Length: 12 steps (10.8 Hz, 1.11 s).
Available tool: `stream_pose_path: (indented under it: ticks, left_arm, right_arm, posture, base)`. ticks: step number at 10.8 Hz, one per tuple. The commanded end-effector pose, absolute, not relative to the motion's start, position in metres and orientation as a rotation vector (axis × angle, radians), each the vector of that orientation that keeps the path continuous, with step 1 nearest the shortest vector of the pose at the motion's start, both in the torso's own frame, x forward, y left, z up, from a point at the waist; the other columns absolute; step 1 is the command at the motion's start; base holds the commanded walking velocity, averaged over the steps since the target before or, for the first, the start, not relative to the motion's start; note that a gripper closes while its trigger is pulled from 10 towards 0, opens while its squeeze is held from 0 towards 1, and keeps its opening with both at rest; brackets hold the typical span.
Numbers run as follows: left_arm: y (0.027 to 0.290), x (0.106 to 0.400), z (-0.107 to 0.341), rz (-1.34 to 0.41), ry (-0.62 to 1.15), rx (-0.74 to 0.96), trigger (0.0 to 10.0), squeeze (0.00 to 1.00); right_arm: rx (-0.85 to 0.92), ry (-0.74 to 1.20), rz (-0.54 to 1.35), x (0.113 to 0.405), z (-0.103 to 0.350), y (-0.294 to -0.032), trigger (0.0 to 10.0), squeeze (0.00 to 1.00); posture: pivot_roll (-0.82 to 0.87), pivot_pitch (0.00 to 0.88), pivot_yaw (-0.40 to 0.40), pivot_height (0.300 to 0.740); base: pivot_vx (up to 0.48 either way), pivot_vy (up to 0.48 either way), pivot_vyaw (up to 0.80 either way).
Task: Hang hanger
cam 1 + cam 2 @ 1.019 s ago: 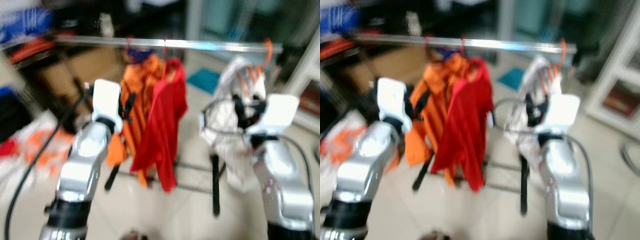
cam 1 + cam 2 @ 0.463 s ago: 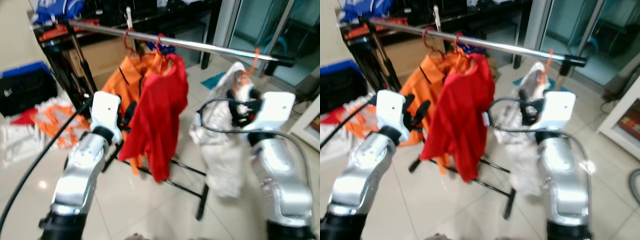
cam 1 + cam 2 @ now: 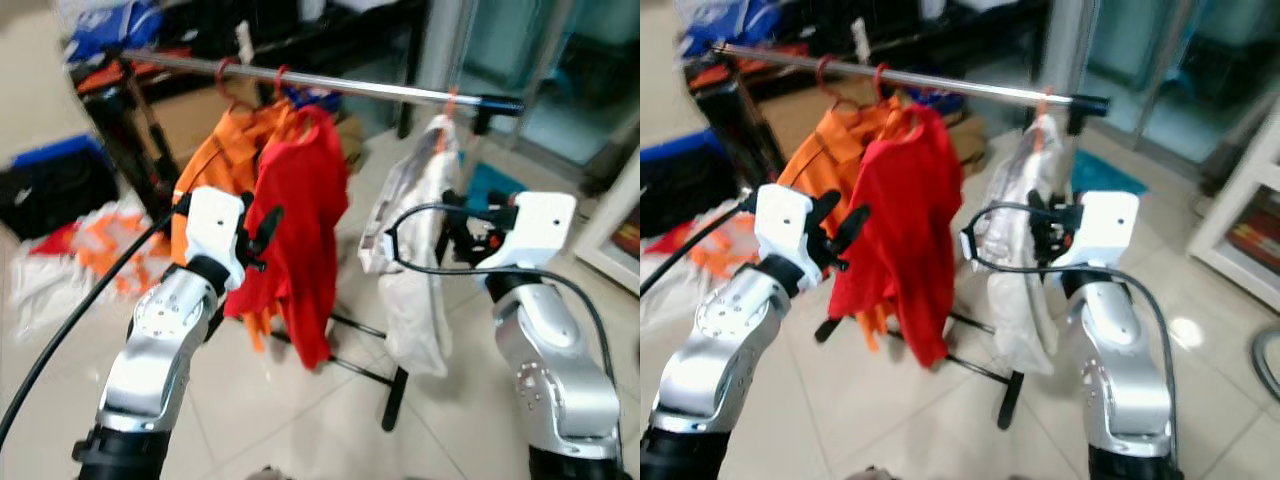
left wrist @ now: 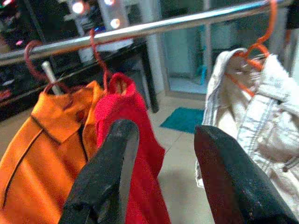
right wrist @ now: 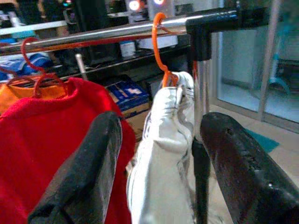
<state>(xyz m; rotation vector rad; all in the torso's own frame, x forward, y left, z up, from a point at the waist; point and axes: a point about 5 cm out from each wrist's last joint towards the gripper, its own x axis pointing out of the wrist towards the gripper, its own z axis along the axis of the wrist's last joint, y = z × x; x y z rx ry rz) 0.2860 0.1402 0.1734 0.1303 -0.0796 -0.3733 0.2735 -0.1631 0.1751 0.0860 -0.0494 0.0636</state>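
Judging from the head views: hanging step looks finished, with orange hanger [image 3: 447, 103] hooked on rail [image 3: 380, 89] near its right end, white garment [image 3: 412, 250] hanging below it. Right gripper [image 3: 452, 228] held just in front of that garment, fingers spread and holding nothing; left gripper [image 3: 257, 232] spread too, before red shirt [image 3: 300, 215]. Next move probably calls for pulling both arms away from the rail without catching cloth.

From left wrist view: three garments under the rail, orange shirt [image 4: 37, 140], red, white.

From right wrist view: two hanger hooks counted on the rail, fingers [image 5: 243, 168] wide apart.
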Motion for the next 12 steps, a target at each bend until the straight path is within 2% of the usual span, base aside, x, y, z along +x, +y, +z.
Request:
stream_pose_path:
  ticks: [1, 3, 5, 6, 8, 12]
  left_arm:
    - [0.143, 0.286, 0.179, -0.376, -0.101, 0.139, 10.0, 0.0]
    - [0.144, 0.287, 0.179, -0.368, -0.101, 0.143, 10.0, 0.0]
    - [0.15, 0.288, 0.178, -0.318, -0.085, 0.164, 10.0, 0.0]
    - [0.15, 0.285, 0.176, -0.296, -0.06, 0.077, 10.0, 0.0]
    - [0.147, 0.282, 0.174, -0.296, -0.06, 0.1, 10.0, 0.0]
    - [0.152, 0.283, 0.177, -0.248, -0.054, 0.061, 10.0, 0.0]
  right_arm:
    - [0.113, -0.043, 0.089, 0.272, 0.175, -0.156, 10.0, 0.0]
    - [0.114, -0.032, 0.105, 0.273, 0.174, -0.153, 10.0, 0.0]
    - [0.113, -0.018, 0.131, 0.274, 0.174, -0.149, 10.0, 0.0]
    - [0.081, -0.002, 0.15, 0.275, 0.172, -0.147, 10.0, 0.0]
    - [0.064, 0.004, 0.161, 0.278, 0.173, -0.146, 10.0, 0.0]
    - [0.057, 0.007, 0.202, 0.284, 0.175, -0.139, 10.0, 0.0]
  posture:
    - [-0.01, 0.038, 0.096, 0.74]
    - [-0.01, 0.034, 0.098, 0.74]
    - [-0.01, 0.036, 0.093, 0.74]
    - [0.0, 0.046, 0.078, 0.74]
    - [0.0, 0.053, 0.068, 0.74]
    - [0.0, 0.061, 0.049, 0.74]
  base:
    - [0.0, 0.48, -0.8]
    - [0.0, 0.48, -0.8]
    - [0.0, 0.0, -0.8]
    - [0.0, 0.0, 0.0]
    - [0.0, 0.0, 0.0]
    - [0.345, 0.0, 0.0]
